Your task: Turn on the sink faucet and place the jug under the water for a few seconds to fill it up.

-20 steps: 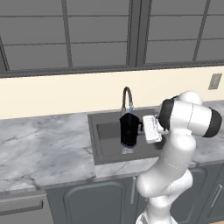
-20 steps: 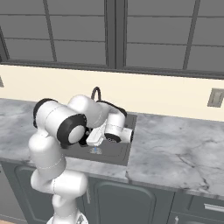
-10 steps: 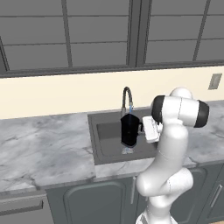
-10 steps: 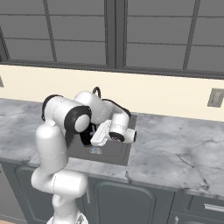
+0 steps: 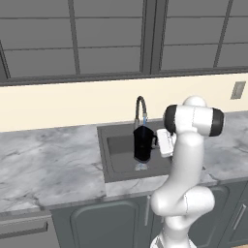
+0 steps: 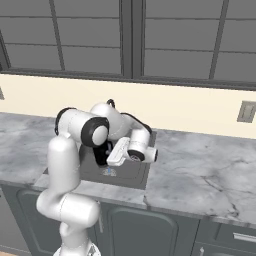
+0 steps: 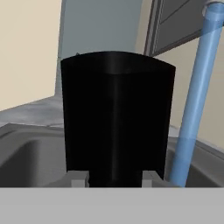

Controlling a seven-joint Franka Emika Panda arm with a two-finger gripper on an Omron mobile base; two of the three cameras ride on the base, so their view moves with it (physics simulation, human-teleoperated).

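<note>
1. gripper point(image 7: 112, 178) clenched on the jug point(image 5: 143, 144), fingers at its handle.
2. jug held upright over the sink point(image 5: 116, 157).
3. water point(image 7: 196, 100) runs just beside the jug, below the sink faucet point(image 5: 140, 107).

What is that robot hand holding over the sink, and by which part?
The gripper holds the black jug, fingers clamped on either side of its handle, above the sink.

Kitchen, marble counter point(image 5: 48, 164), recessed sink point(image 5: 114, 160), gooseneck faucet point(image 5: 140, 104), base cabinets point(image 5: 106, 223)
</note>
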